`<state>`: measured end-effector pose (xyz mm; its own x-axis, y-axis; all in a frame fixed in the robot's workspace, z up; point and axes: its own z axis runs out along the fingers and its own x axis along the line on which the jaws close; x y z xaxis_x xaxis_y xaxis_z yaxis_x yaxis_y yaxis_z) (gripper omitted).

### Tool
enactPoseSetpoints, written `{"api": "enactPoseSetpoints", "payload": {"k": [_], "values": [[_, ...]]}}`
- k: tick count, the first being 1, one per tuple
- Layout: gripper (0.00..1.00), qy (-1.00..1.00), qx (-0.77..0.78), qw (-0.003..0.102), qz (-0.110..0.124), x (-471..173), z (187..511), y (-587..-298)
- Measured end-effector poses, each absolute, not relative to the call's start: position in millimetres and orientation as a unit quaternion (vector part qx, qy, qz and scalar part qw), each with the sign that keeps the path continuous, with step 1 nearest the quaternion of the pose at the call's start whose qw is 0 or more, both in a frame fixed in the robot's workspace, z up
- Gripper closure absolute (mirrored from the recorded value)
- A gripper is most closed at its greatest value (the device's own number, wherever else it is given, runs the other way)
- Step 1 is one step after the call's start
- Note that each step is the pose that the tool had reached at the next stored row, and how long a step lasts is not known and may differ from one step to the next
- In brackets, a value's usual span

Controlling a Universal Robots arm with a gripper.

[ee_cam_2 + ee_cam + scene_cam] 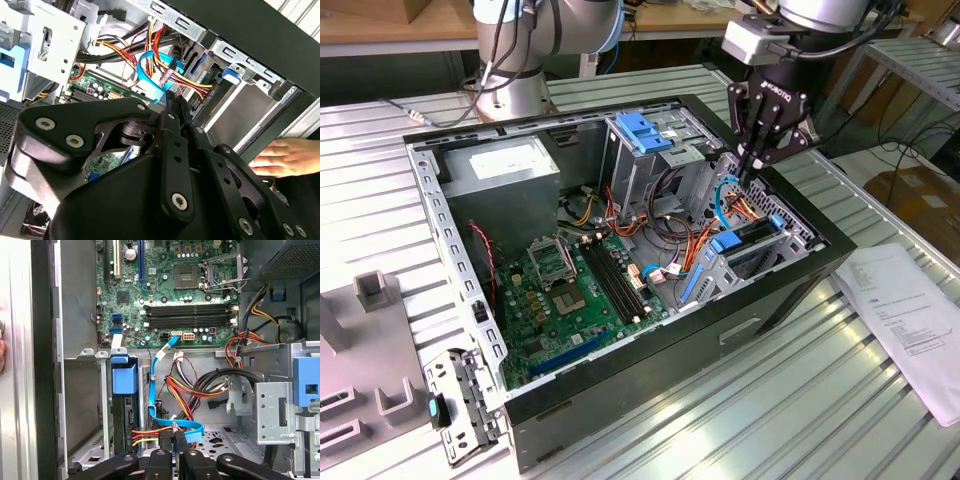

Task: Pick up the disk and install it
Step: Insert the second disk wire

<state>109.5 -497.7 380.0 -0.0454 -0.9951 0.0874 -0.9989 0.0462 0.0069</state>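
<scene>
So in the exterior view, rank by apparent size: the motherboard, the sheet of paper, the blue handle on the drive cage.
1. Motherboard, though it is foreshortened.
2. Sheet of paper, cut off by the frame edge, so its place against the motherboard is unsure.
3. Blue handle, clearly smallest.

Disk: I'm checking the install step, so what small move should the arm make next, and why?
Probably a short move down, toward the cables by the disk. The disk already stands in its bay, the fingers are shut on nothing, and their tips sit beside the blue cable, which a sideways move might snag. A hand is near the case edge, so go slowly.
</scene>
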Motion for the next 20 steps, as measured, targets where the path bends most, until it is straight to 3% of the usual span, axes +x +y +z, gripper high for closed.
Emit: {"api": "enactPoseSetpoints", "payload": {"k": [1, 2, 8, 10, 11, 20], "values": [[0.82, -0.722, 0.69, 0.035, 0.029, 109.7, 379.3, -497.7], [0.89, -0.722, 0.69, 0.036, 0.03, 109.8, 378.6, -497.6], [0.89, -0.722, 0.69, 0.043, 0.038, 110.5, 375.8, -497.3], [0.89, -0.722, 0.689, 0.045, 0.039, 110.6, 375.3, -497.3], [0.83, -0.722, 0.689, 0.045, 0.04, 110.6, 374.9, -497.2], [0.81, -0.721, 0.689, 0.054, 0.049, 111.2, 371.0, -496.5]]}}
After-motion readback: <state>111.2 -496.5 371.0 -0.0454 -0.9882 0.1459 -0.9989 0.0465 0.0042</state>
